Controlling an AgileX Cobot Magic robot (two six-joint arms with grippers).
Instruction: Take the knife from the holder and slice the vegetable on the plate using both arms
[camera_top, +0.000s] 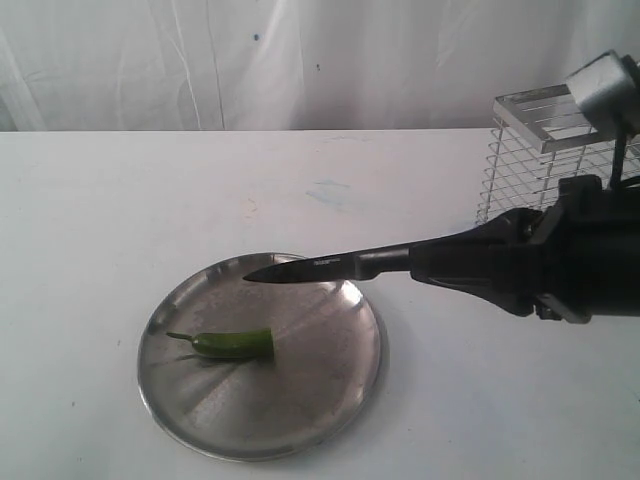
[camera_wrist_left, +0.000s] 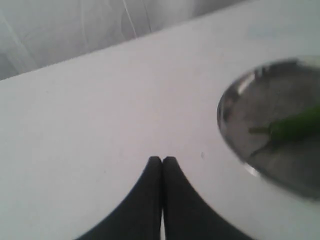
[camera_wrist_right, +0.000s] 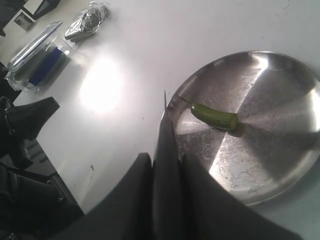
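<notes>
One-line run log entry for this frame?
right fingers: shut on knife | knife: out of holder, tip near plate rim, clear of green chili | left fingers: shut, empty, off plate | green chili: lying on plate

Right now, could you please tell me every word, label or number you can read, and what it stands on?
No text can be read in any view.
On the knife: a faint mark on the blade, too small to read.
On the clear pack: any print is too blurred to read.
</notes>
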